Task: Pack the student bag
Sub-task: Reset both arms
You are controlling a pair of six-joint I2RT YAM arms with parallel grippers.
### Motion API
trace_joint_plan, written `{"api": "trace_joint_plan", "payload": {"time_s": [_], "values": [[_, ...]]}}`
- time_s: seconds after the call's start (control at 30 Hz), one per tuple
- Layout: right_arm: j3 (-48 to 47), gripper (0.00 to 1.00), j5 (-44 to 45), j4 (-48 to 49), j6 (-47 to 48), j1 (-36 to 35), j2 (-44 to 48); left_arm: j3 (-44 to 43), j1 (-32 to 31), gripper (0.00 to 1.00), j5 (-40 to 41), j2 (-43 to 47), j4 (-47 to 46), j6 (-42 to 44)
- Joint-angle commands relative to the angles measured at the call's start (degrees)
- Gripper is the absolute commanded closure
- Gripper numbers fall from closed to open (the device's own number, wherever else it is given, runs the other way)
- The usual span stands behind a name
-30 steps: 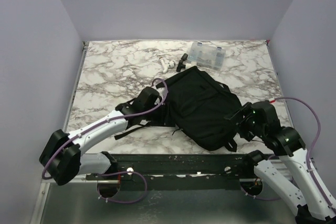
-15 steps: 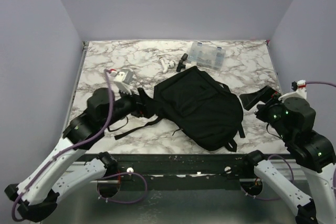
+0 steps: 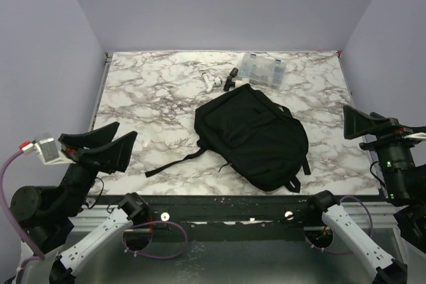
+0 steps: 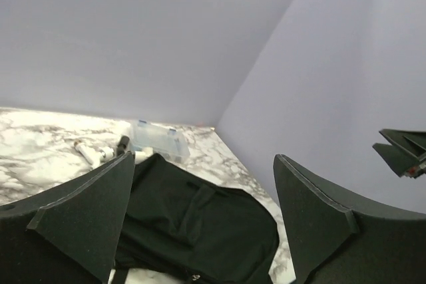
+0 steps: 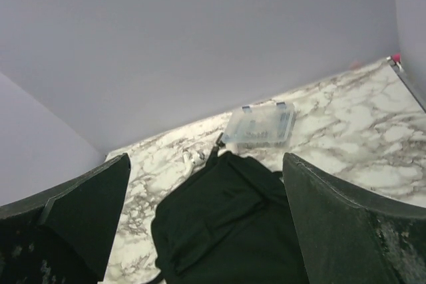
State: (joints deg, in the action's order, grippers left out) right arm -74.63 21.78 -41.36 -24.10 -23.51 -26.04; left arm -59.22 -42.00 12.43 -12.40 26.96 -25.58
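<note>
The student bag (image 3: 253, 134) is a large black backpack lying flat on the marble table, with a strap (image 3: 170, 164) trailing toward the near left. It also shows in the left wrist view (image 4: 200, 217) and the right wrist view (image 5: 226, 231). My left gripper (image 3: 127, 128) is open and empty, raised at the near left, well apart from the bag. My right gripper (image 3: 353, 121) is open and empty, raised at the near right, also apart from it. In both wrist views the bag lies far beyond the spread jaws.
A small clear plastic compartment box (image 3: 264, 70) sits at the back, just behind the bag, and shows in both wrist views (image 4: 154, 139) (image 5: 259, 124). A white item (image 3: 213, 83) and a small black item (image 3: 231, 79) lie beside it. Purple walls enclose the table.
Both arms have pulled back from the bag's sides toward the near edge and risen. Both grippers are now clear of the bag, which has not moved.
</note>
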Motion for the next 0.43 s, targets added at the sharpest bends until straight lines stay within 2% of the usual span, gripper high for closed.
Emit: {"api": "trace_joint_plan", "payload": {"time_s": [0.0,0.2,0.4], "values": [[-0.6,0.00,0.8,4.4,4.6,0.3,0.5,0.9,0.2,0.12,7.3,4.5,-0.4,4.7],[-0.4,0.00,-1.6,3.3,4.8,0.3,0.3,1.0,0.2,0.11,8.9,6.7,-0.5,6.5],[2.0,0.00,-3.5,6.2,5.8,0.3,1.8,1.4,0.2,0.11,9.3,6.3,-0.6,7.1]]}}
